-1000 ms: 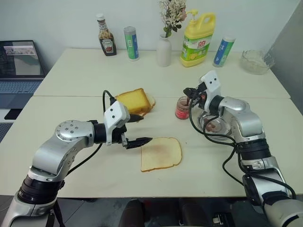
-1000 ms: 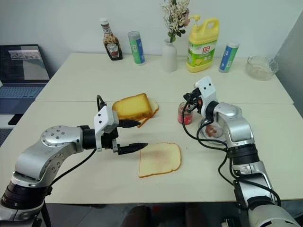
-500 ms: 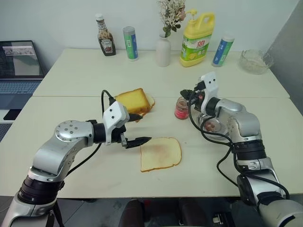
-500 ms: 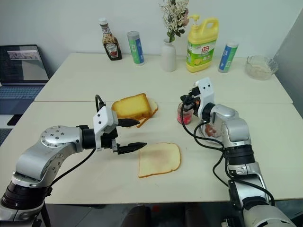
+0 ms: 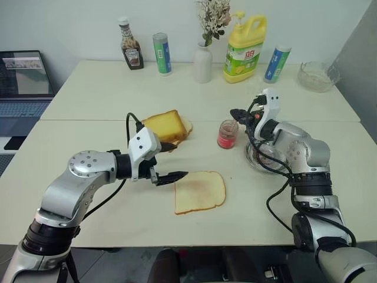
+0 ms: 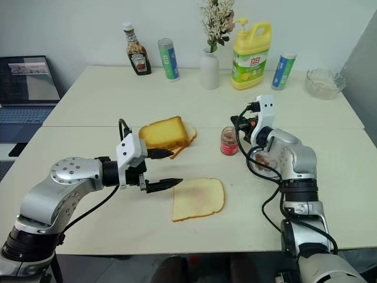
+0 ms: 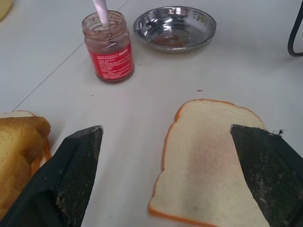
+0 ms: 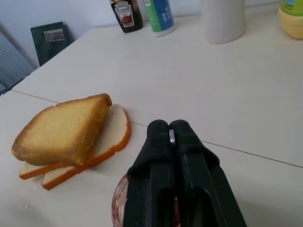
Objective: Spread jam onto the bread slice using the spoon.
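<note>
Jam sits on the counter beside the steel dish, spoon standing in it — bread slice nearer me, toast stack to its left. My left fingers gape by the slice; my right fingers, pressed together on the spoon's handle, have rolled since a second ago.

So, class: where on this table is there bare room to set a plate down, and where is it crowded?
Bare: the near edge in front of the bread slice, and the stretch between ketchup bottle and toast stack. Crowded: around the jam jar and steel dish.
</note>
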`<act>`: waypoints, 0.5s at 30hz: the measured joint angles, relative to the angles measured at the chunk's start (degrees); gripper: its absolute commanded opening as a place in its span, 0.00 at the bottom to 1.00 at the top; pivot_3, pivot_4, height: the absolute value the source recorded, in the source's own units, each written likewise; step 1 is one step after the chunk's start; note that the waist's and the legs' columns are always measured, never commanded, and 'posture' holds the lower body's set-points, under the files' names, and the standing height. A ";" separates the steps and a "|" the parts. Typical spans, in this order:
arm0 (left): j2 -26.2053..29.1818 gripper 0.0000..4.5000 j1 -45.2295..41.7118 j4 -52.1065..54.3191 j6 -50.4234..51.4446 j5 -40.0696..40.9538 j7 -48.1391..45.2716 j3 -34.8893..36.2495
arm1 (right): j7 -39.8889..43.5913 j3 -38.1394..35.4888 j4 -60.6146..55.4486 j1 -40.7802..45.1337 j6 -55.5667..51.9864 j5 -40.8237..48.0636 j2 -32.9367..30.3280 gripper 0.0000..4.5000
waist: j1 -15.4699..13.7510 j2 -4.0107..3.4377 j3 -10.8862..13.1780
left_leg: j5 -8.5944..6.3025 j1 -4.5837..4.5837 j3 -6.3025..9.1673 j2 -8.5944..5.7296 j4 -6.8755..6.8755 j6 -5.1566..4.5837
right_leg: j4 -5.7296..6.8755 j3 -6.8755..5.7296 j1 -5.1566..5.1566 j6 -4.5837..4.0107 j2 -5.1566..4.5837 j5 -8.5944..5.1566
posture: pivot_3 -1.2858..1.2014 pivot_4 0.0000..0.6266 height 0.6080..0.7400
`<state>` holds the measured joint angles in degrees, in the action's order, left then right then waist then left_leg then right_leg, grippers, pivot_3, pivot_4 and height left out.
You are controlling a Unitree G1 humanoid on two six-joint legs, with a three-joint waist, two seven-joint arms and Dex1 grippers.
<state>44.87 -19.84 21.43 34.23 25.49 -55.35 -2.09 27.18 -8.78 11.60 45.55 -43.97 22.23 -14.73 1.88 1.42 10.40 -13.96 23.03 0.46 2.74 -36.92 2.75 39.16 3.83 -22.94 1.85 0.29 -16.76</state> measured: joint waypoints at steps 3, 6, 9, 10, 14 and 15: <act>-0.01 1.00 0.00 -0.13 -0.65 -0.31 -0.33 -0.01 | -0.81 -0.92 -0.01 0.12 -0.43 1.33 0.27 0.01 | 0.01 0.00 0.00 | 0.00 0.02 -0.02 0.00 0.00 0.00 | 0.00 0.02 -0.02 0.00 0.00 0.00 | 0.52 0.24 1.00; -0.01 1.00 0.00 -0.50 -1.23 -0.75 -0.42 -0.09 | -1.93 -2.37 0.00 0.51 -0.86 2.67 0.92 0.01 | 0.01 0.00 0.00 | 0.00 0.04 -0.12 0.00 0.01 0.00 | 0.08 0.11 -0.13 0.00 0.00 0.00 | 0.52 0.24 1.00; -0.01 1.00 0.00 -1.15 -1.61 -1.16 -0.49 -0.55 | -3.85 -5.14 0.08 1.73 -2.02 4.95 1.84 0.01 | 0.03 0.00 0.00 | 0.00 0.06 -0.22 0.00 -0.01 0.00 | 0.27 0.19 -0.26 0.00 0.00 0.00 | 0.52 0.24 1.00; -0.01 1.00 0.00 -1.16 -1.87 -1.26 -0.52 -0.67 | -4.34 -5.90 0.11 2.20 -2.46 5.66 1.94 0.01 | 0.02 0.00 0.00 | 0.00 0.06 -0.22 0.00 -0.01 0.00 | 0.29 0.19 -0.27 0.00 0.00 0.00 | 0.52 0.24 1.00; -0.01 1.00 -0.01 -1.28 -2.15 -1.44 -0.58 -0.95 | -5.63 -7.20 0.21 2.85 -3.67 7.11 2.02 0.01 | 0.06 0.00 0.00 | 0.00 0.05 -0.25 0.01 -0.01 0.00 | 0.31 0.20 -0.28 0.00 0.00 0.00 | 0.52 0.24 1.00; -0.01 1.00 -0.01 -1.30 -2.16 -1.47 -0.57 -0.96 | -5.93 -7.43 0.25 2.85 -3.95 7.38 2.02 0.01 | 0.06 0.00 0.00 | 0.00 0.05 -0.26 0.01 -0.01 0.00 | 0.31 0.20 -0.28 0.00 0.00 0.00 | 0.52 0.24 1.00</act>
<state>44.86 -19.85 20.13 32.07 24.02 -55.92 -3.05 21.25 -16.21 11.86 48.40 -47.92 29.62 -12.70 1.95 1.42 10.40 -13.96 23.08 0.19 2.75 -36.93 2.75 39.47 4.04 -23.22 1.85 0.29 -16.77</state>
